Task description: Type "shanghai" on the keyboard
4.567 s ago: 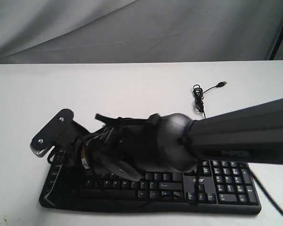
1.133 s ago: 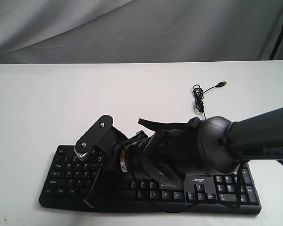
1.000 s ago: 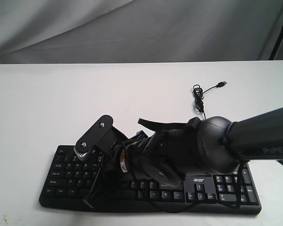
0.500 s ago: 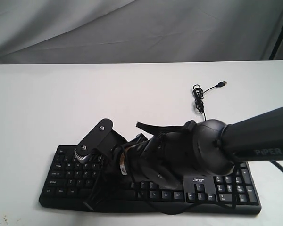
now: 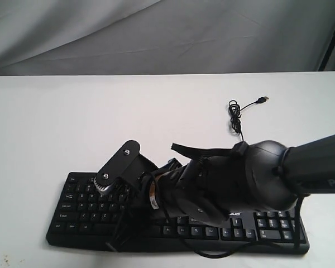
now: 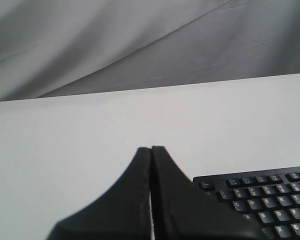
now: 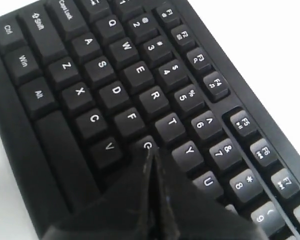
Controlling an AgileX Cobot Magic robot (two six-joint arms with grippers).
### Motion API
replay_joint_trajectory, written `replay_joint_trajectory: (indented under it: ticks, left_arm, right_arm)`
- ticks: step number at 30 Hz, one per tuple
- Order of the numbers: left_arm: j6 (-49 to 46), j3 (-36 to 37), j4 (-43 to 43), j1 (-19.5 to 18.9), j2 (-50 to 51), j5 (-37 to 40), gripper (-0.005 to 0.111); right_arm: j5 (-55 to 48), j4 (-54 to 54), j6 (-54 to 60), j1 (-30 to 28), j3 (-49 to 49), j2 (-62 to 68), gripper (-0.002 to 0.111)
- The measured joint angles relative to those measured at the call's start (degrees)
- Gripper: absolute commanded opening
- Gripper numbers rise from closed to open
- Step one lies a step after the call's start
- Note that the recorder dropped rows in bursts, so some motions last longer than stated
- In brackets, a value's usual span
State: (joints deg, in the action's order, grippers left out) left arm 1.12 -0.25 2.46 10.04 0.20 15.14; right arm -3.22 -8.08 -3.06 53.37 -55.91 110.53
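Note:
The black keyboard (image 5: 81,207) lies along the table's front edge, with its acer logo hidden under my right arm (image 5: 251,178). That arm reaches leftward across the middle keys. In the right wrist view my right gripper (image 7: 151,151) is shut, with its tips resting at the edge of the G key (image 7: 145,143). The keys beyond G toward the right are hidden under the fingers (image 7: 180,195). My left gripper (image 6: 151,149) is shut on nothing and hovers over the white table beside the keyboard's Esc corner (image 6: 206,184). It does not show in the exterior view.
The keyboard's thin black cable (image 5: 234,120) is coiled on the white table (image 5: 156,111) behind the number pad, and its USB plug (image 5: 262,100) lies loose. A grey cloth backdrop (image 5: 156,33) hangs behind the table.
My right arm has moved from the keyboard's left end toward its middle. Over the last half second it shifted slightly right and lower over the keys. The keyboard has stayed put.

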Motion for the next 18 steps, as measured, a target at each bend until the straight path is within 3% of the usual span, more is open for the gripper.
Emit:
replay_joint_trajectory:
  ticks: [18]
  left_arm:
    - [0.0,0.0,0.0,0.0,0.0,0.0,0.0]
  right_arm:
    - [2.1,0.1,0.0,-1.3,0.2,1.7,0.0]
